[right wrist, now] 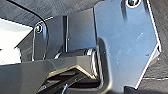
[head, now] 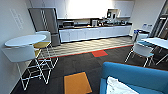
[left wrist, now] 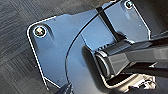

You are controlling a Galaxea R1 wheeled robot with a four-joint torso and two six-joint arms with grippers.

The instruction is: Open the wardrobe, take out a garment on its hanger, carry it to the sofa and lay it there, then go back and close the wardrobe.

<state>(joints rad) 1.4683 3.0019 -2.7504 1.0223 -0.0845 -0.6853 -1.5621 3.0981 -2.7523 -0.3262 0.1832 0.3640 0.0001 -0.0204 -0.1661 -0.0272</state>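
Observation:
The bright blue sofa [head: 135, 75] fills the near right corner of the head view, with its curved back towards the room. On its seat lies the white garment [head: 117, 87], limp and crumpled, partly cut off by the picture's edge. The hanger cannot be made out in the cloth. Both wrist views look down past the robot's own dark plate and bar onto dark carpet. A white patch [right wrist: 11, 37] shows at the edge of the right wrist view; I cannot tell what it is.
A round white table [head: 25, 40] with white wire-legged chairs [head: 21, 53] stands at the left wall. Behind are a steel fridge [head: 46, 22] and a long kitchen counter [head: 95, 32]. Another white chair [head: 142, 51] and table [head: 157, 42] stand at the right. Dark carpet with an orange tile [head: 76, 82] lies ahead.

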